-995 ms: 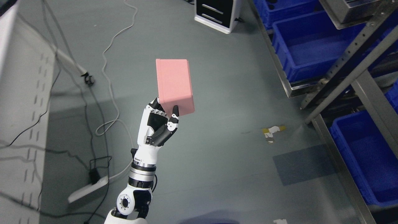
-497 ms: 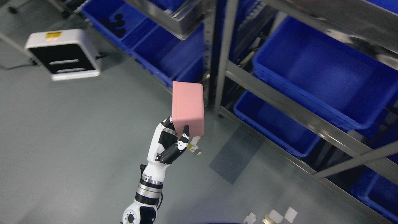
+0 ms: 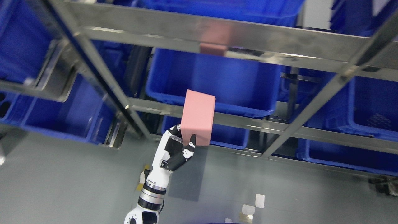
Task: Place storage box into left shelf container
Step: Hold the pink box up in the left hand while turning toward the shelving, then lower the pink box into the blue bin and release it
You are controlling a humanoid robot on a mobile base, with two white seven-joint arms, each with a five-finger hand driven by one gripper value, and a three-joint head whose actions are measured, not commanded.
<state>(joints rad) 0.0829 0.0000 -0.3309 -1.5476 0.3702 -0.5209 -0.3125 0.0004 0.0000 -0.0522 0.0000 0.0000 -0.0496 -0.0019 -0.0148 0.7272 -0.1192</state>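
A pink storage box [image 3: 198,116] is held upright in the middle of the head view, in front of the metal shelf. My left hand [image 3: 182,140] is shut on its lower end, with the thumb on the front face and the other fingers behind. Its arm rises from the bottom edge, left of the middle. Right behind the box, a large blue shelf container [image 3: 217,77] sits on the middle level, open at the top. The box is level with that container's front rim and still outside it. My right hand is out of the picture.
Steel shelf rails [image 3: 258,124] and slanted posts [image 3: 102,81] cross the view. More blue bins stand at the left [image 3: 56,118], the right [image 3: 370,105] and lower down [image 3: 230,138]. A pink reflection shows on the upper rail [image 3: 214,43]. Tape marks [image 3: 253,203] lie on the grey floor.
The whole picture has swung from open floor to the shelf, so the camera moved. The shelf now fills the view and is closer. My left hand still holds the pink box the same way.
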